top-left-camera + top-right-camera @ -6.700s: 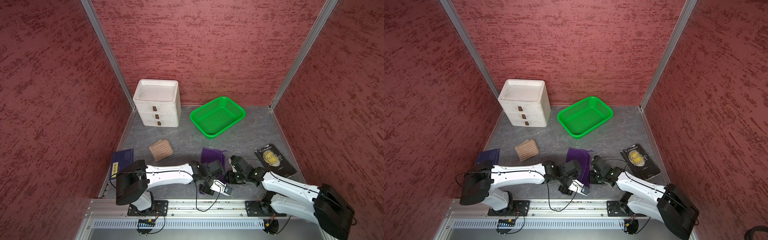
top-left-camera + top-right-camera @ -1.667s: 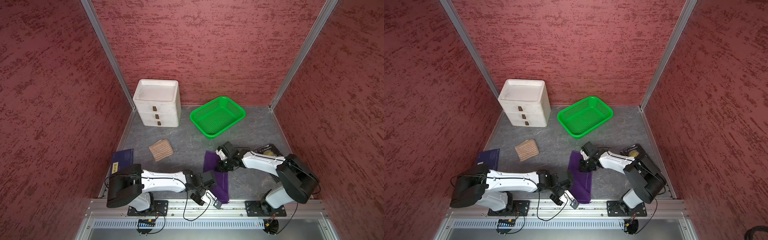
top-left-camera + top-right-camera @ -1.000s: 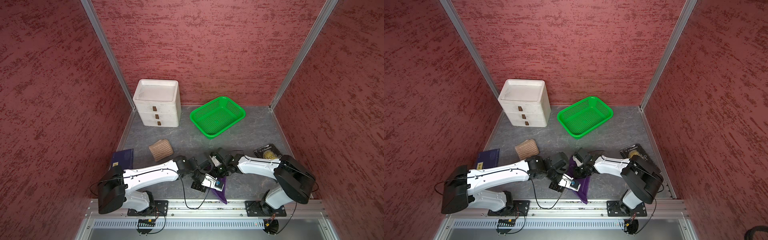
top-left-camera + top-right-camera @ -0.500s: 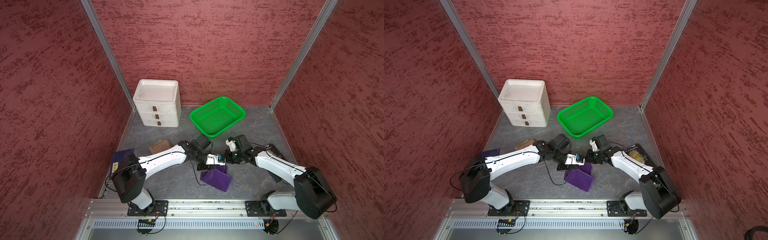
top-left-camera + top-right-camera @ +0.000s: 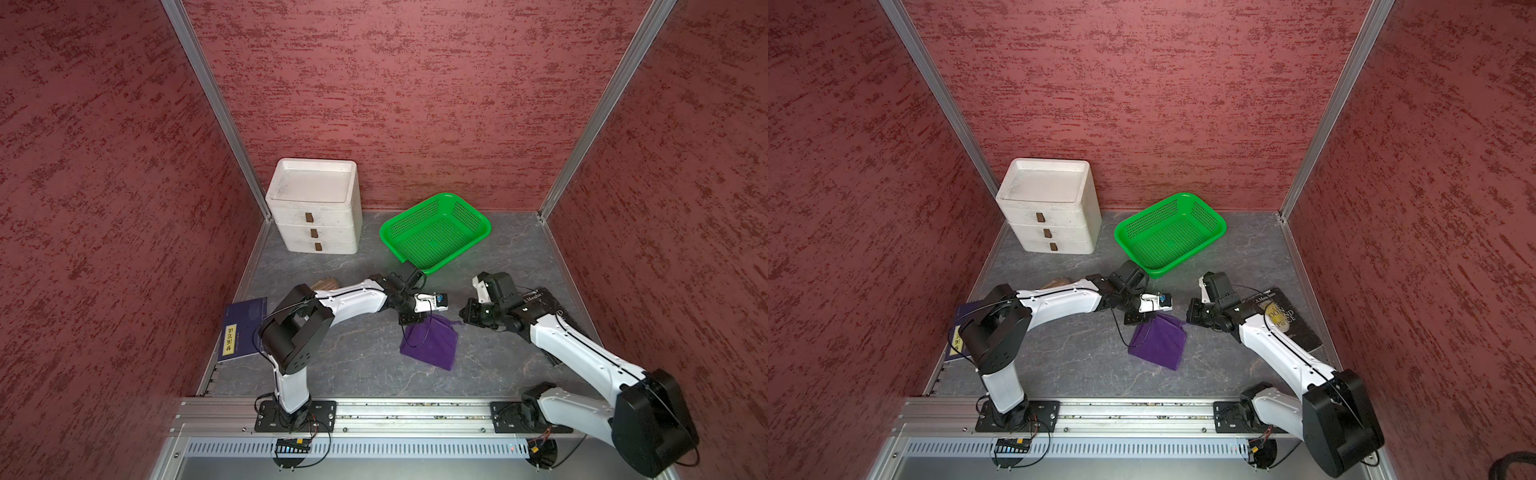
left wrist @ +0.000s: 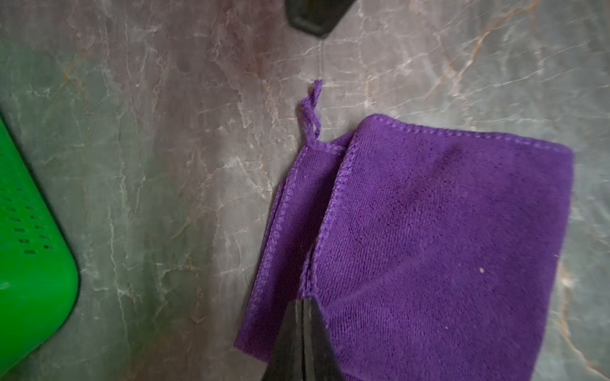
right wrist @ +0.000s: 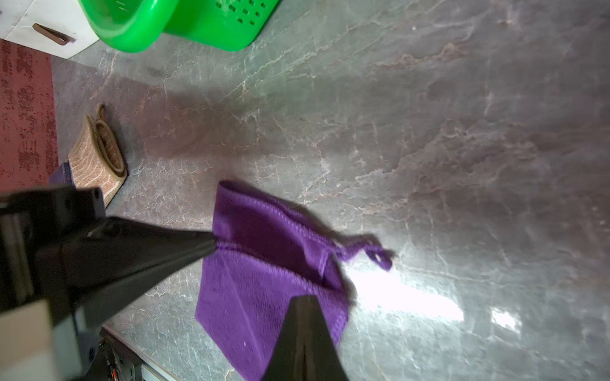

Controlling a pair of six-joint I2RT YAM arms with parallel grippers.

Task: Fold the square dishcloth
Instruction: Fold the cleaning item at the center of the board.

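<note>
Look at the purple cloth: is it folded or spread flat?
Folded. In the left wrist view the cloth shows stitched edges stacked in offset layers, not one flat sheet.

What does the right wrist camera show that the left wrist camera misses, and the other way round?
Only the right wrist view: the white drawer unit, a tan woven roll and a strip of red wall. Only the left wrist view: nothing extra, just a closer look at the folded layers' stitched hems. Both: the purple dishcloth with its loop on the grey table, the green basket, the left claw pinching the cloth's edge, and the shut right claw.
</note>
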